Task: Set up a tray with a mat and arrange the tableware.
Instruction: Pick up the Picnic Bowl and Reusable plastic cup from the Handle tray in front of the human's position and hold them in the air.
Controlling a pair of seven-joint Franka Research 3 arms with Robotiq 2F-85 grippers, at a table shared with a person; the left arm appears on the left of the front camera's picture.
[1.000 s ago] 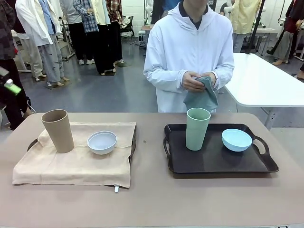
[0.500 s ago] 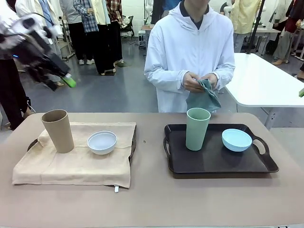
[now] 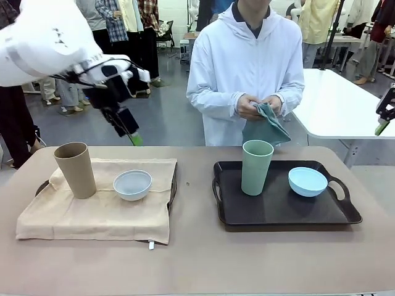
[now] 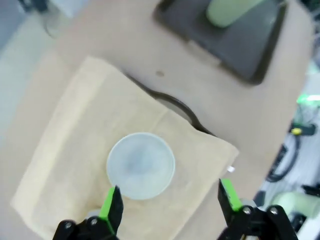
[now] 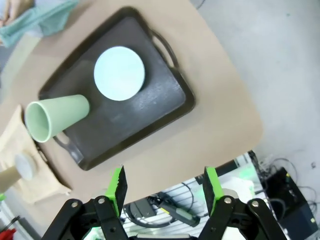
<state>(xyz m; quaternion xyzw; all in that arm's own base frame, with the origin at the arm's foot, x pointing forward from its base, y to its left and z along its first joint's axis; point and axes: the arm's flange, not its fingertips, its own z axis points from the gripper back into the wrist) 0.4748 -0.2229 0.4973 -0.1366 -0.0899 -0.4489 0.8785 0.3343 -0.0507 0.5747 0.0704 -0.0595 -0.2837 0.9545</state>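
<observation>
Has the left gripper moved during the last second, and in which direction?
Yes. The left gripper has swung rightward from the picture's left edge, past the tan cup, and now hangs open above the white bowl.

Matt plastic tan cup [image 3: 76,171], cloth mat [image 3: 92,219]

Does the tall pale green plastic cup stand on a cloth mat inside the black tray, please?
No, the tall pale green plastic cup stands directly on the bare black tray, and the person holds the teal cloth.
</observation>
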